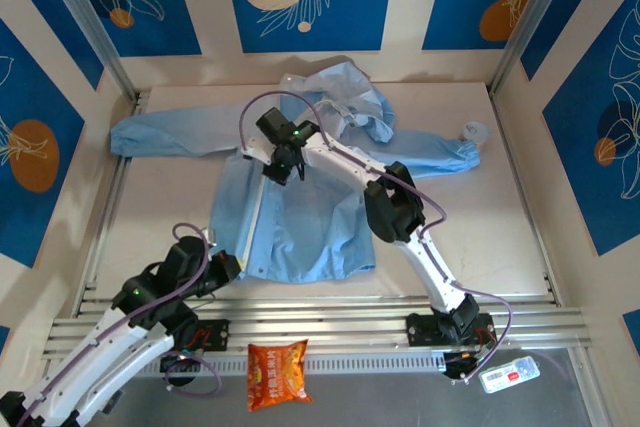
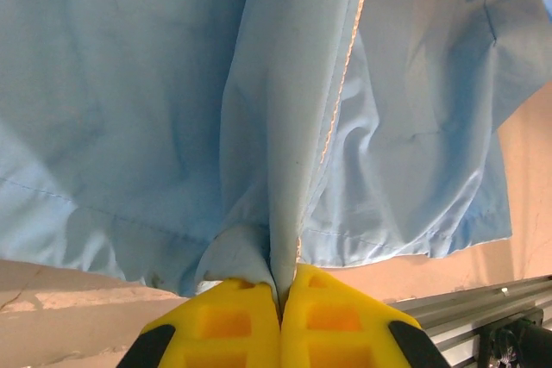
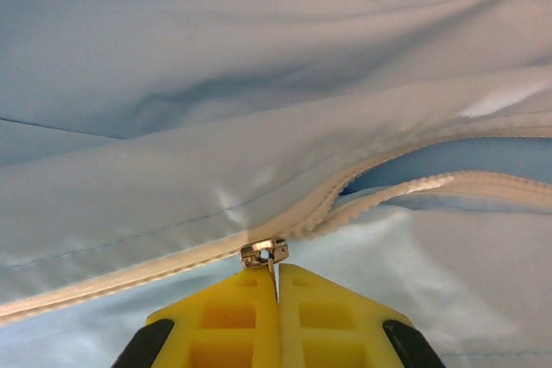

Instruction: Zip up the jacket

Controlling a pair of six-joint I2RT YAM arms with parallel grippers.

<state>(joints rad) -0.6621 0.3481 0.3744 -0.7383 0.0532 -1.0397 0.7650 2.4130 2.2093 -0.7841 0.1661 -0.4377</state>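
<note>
The light-blue jacket (image 1: 310,217) lies spread on the table, sleeves out to both sides, hood at the back. Its whitish zipper strip (image 1: 252,215) runs down the left front. My left gripper (image 1: 228,265) pinches the jacket's bottom hem (image 2: 259,252) beside the zipper's lower end, yellow fingers (image 2: 216,325) shut on a fold of cloth. My right gripper (image 1: 278,169) is high on the front, its fingers shut on the pull tab of the metal zipper slider (image 3: 264,252). Left of the slider the zipper (image 3: 129,277) is joined; to its right the two tooth rows (image 3: 405,187) part.
An orange snack bag (image 1: 276,373) lies on the near rail between the arm bases. A small white label tag (image 1: 508,374) sits at the near right. A pale round object (image 1: 474,131) rests by the right cuff. Aluminium rails border the table.
</note>
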